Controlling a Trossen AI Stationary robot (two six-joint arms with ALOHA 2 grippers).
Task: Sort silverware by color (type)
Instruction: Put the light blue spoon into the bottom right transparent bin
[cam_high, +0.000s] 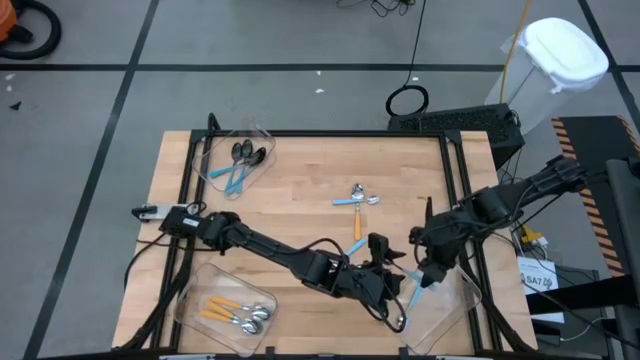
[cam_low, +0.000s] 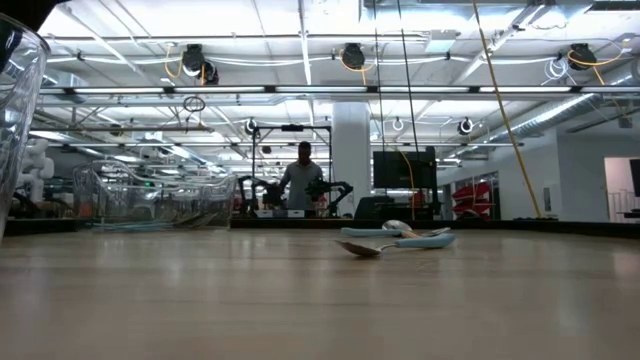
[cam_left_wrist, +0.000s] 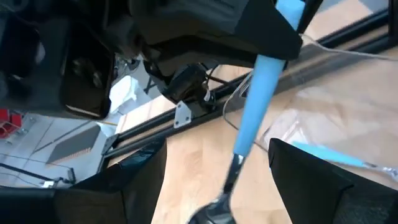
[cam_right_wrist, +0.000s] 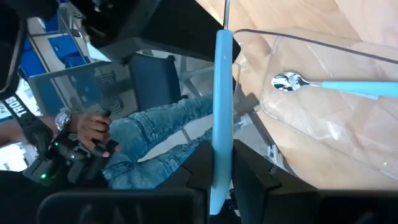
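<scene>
Pinching a blue-handled spoon (cam_right_wrist: 221, 106) by its handle, the right gripper (cam_high: 428, 274) hangs just beside the near-right clear bin (cam_high: 455, 318), left gripper (cam_high: 392, 285) spread alongside. Sorting looks perhaps two-thirds done: three spoons (cam_high: 358, 198) remain mid-table beyond that bin.

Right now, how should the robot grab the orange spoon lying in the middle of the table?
Probably take the orange spoon by the middle of its handle, coming straight down from above. It lies flat on the table, so nothing can slip underneath, and the handle is thin and straight, which suits a pinch across its width.
</scene>
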